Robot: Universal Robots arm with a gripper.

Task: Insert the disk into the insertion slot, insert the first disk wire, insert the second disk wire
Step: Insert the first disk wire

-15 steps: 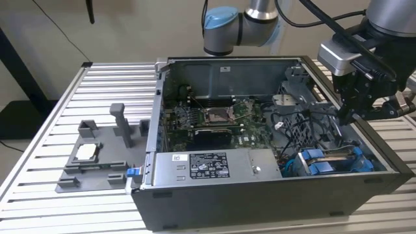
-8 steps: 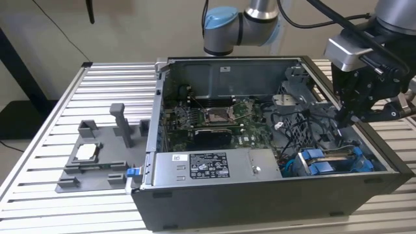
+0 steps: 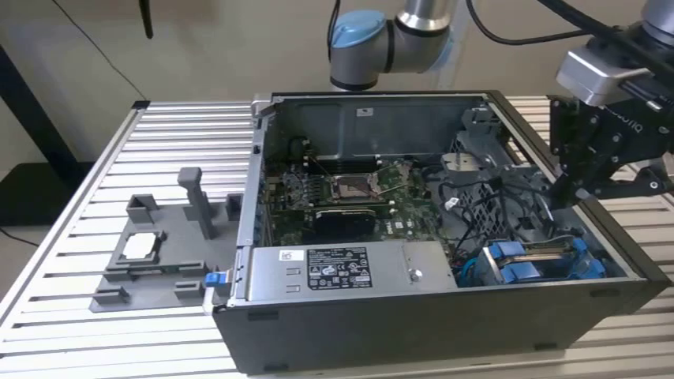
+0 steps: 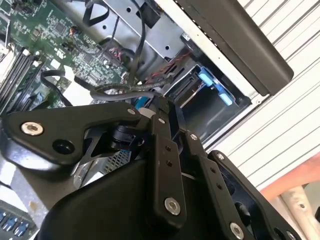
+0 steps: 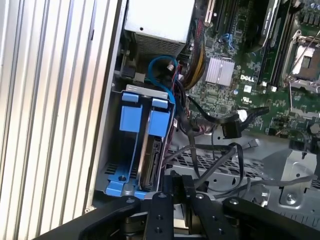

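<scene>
Standing on 1 slatted metal table (image 3: pixel 169 134): 1 open computer case (image 3: pixel 421 316), lid off, interior exposed.

Item 1, the disk (image 3: pixel 537 259): seated in the insertion slot (image 5: pixel 114 165) at the case corner on the exterior view's right. Its bright blue carrier frame wraps it. In the first wrist view its connector edge (image 5: pixel 150 167) is bare, with no plug on it.

Item 2, gripper (image 3: pixel 563 199): black, on the arm, hanging inside the case close above the drive bay and a tangle of grey cables (image 5: pixel 210 160). Both wrist views show the fingers (image 4: pixel 161 145) nearly closed at the tips, most likely with something thin pinched between them. 1 dark cable (image 4: pixel 125 90) runs just past the tips; contact cannot be told.

Item 3, black flat-cable connector (image 5: pixel 231 131): loose above the motherboard, apart from the disk.

Item 4, power supply (image 3: pixel 337 268): silver box with a white label, along the case's near wall, beside the bay.

Item 5, motherboard (image 3: pixel 395 201): green, with 1 square silver processor socket (image 3: pixel 353 187).

Item 6, grey fixture tray (image 3: pixel 147 272): on the table, at the exterior view's left of the case, holding 1 small flat silver chip (image 3: pixel 142 246).
</scene>
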